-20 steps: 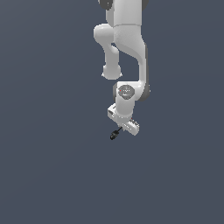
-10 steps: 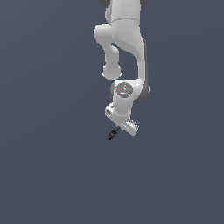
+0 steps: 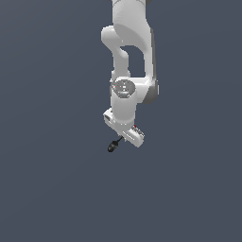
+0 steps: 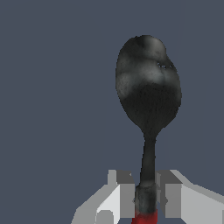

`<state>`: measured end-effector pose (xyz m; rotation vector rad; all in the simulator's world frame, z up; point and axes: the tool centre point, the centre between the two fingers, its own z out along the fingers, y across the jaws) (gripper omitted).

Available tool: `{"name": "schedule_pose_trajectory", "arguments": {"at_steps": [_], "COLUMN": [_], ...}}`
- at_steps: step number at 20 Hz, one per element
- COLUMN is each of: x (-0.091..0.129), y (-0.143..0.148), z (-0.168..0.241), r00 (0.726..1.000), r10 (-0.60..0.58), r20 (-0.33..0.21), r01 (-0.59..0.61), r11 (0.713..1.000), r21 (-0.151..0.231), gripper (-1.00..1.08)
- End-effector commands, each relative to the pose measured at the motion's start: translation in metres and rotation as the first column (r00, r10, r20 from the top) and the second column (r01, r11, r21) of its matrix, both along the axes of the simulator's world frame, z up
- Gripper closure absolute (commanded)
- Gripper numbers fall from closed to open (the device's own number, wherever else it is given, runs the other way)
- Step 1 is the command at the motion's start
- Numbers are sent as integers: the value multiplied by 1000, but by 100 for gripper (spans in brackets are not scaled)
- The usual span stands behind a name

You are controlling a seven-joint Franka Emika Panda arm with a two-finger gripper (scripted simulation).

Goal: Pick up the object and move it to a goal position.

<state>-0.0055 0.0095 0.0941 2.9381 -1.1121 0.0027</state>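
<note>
The object is a slim tool with a black bulbous end and a thin shaft that turns red near the fingers. In the wrist view it stands out from between my two fingers, which press on its shaft from both sides. My gripper is shut on it. In the exterior view the black end sticks out below the white hand, toward the exterior view's left. The fingers themselves are hidden under the hand in that view.
The white arm comes down from the top of the exterior view. The ground is a plain dark grey-blue surface. No other object shows.
The hand with the tool has shifted slightly toward the exterior view's left. The grip on the tool has not changed.
</note>
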Motion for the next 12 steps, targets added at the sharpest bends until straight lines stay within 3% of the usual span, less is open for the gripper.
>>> {"name": "schedule_pose_trajectory", "arguments": {"at_steps": [1, 12], "x": [11, 58], "y": [-13, -58], "z": [21, 98], "r00": [1000, 1000], "r10": [0, 0], "r20": [0, -1], "r01": [0, 0], "r11": [1000, 1000], "r21": [-1, -1], "gripper": [108, 108]}}
